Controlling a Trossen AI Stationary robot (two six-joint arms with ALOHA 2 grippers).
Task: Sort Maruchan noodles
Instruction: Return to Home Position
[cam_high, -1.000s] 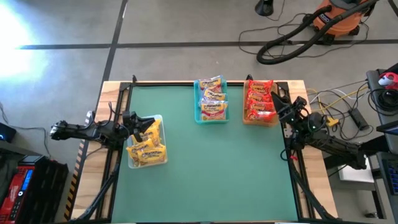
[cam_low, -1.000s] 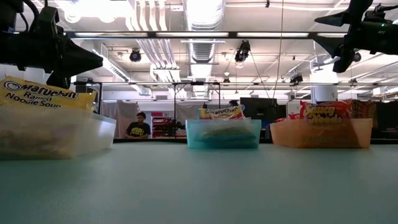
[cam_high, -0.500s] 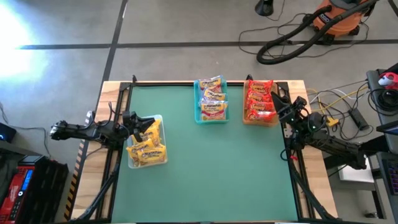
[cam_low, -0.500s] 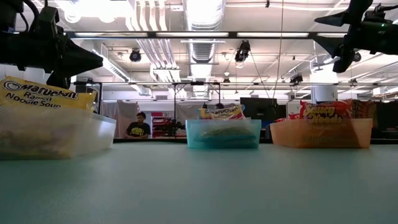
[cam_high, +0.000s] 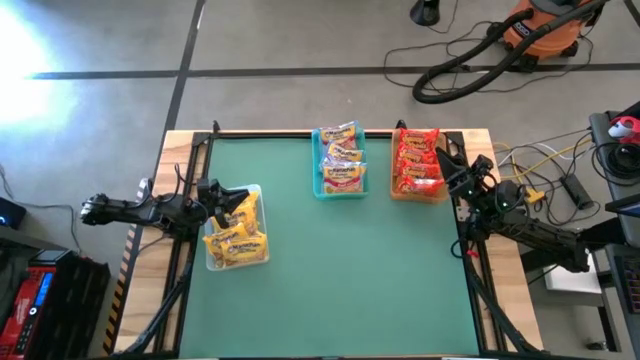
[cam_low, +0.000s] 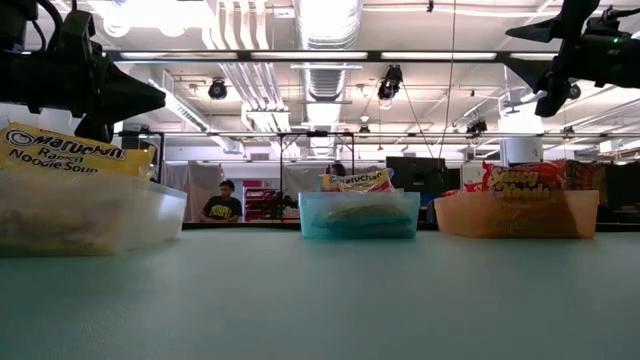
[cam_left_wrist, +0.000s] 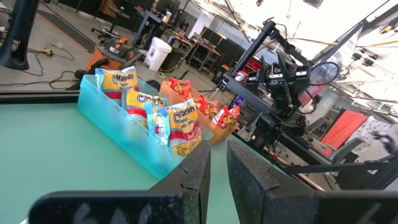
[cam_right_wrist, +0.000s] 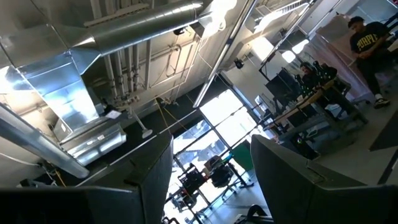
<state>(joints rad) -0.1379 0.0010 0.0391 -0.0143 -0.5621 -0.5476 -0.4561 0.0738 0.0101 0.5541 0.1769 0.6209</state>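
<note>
I am hanging my left gripper (cam_high: 220, 193) over the far end of the clear tray (cam_high: 258, 190), its fingers (cam_left_wrist: 196, 177) drawn almost together with only a thin slit between them, gripping nothing. Piled in that tray are lying the yellow Maruchan packets (cam_high: 237, 240). At the far edge of the table (cam_high: 340, 290), the orange-yellow packets (cam_high: 340, 155) are sitting in the teal tray (cam_high: 340, 195). Just beside it, the red packets (cam_high: 418, 160) are filling the tan tray (cam_high: 415, 197). I am holding my right gripper (cam_high: 447, 165) raised beside the tan tray, half open and empty, aiming at the ceiling (cam_right_wrist: 124, 37).
</note>
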